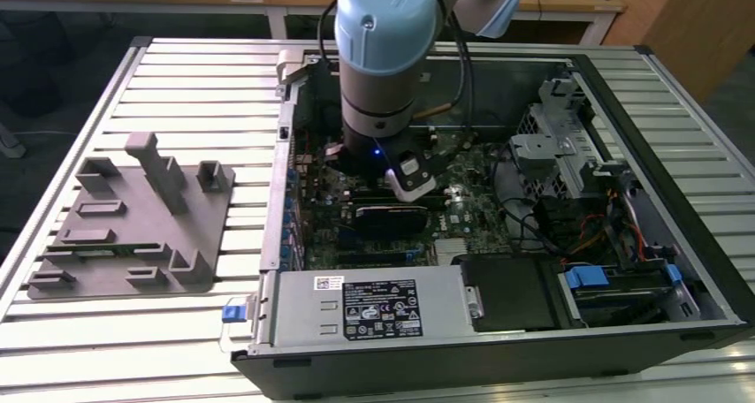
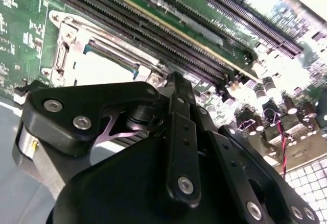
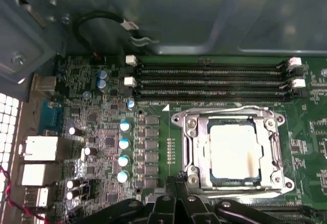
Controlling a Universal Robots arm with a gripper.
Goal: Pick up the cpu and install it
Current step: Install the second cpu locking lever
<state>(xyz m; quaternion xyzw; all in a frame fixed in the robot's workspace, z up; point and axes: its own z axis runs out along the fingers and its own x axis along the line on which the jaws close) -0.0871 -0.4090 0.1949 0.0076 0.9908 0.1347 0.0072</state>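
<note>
The cpu (image 3: 232, 148) lies flat in the motherboard socket (image 3: 190, 147), its pale silver top showing through the opening of the metal retention frame; in the second wrist view the same cpu (image 2: 99, 68) appears as a bright square inside that frame, just past the black linkage of the pincer (image 2: 176, 89); the pincer hangs directly above the board close to the socket's edge, and in the first wrist view its black fingers (image 3: 176, 206) show just beside the frame's near corner; they are pressed together, and nothing can be seen held between them. Beside the socket run four long dark memory slots (image 3: 209, 81) with white latches at their ends; a column of pale blue capacitors (image 3: 124, 150) stands on the green motherboard (image 3: 92, 127) on the socket's other side. In the exterior view the arm (image 1: 384, 58) reaches down into the open computer case (image 1: 660, 111), which lies on its side on a slatted metal table (image 1: 177, 85); a grey fixture plate (image 1: 136, 226) sits on the table at the exterior view's left of the case; a power supply (image 1: 366, 306) with a label fills the case's near corner.
</note>
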